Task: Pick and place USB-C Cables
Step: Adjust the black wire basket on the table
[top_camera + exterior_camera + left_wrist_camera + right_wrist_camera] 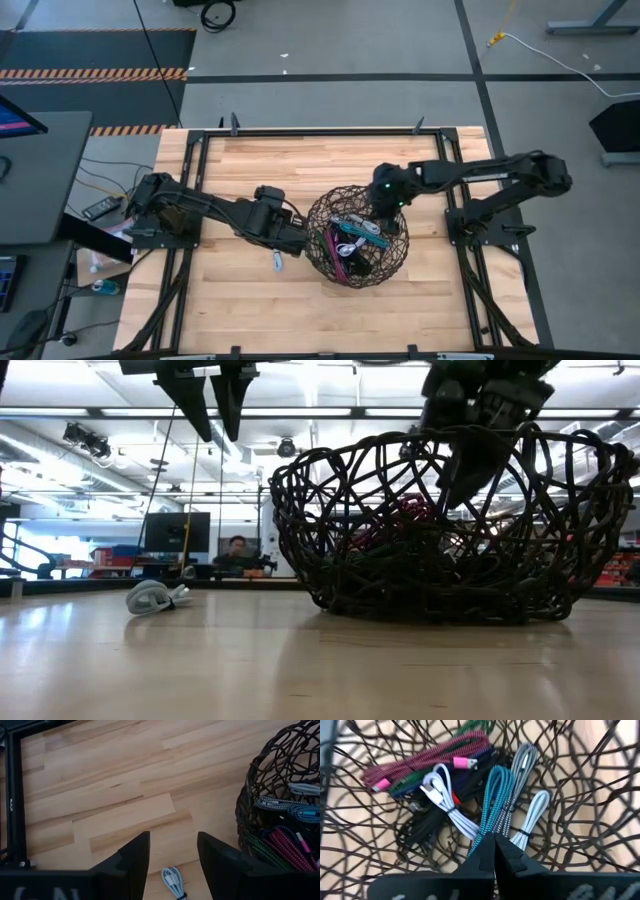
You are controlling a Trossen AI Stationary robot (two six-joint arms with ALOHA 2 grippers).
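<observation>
My right gripper (pixel 494 851): closed, empty, inside basket (pixel 322 210) above teal cable (pixel 492 802) | my left gripper (pixel 170 851): open, empty, beside basket over grey cable (pixel 173 881)

A robotics lab or workshop is indicated: a butcher-block worktop (pixel 260 300) set in a black metal frame (pixel 190 150), w/ hazard-striped floor tape (pixel 90 73) alongside. Beyond it, an open hall w/ ceiling strip lights (pixel 330 410), monitors (pixel 176 531) and a seated person (pixel 237 553) is seen.
</observation>
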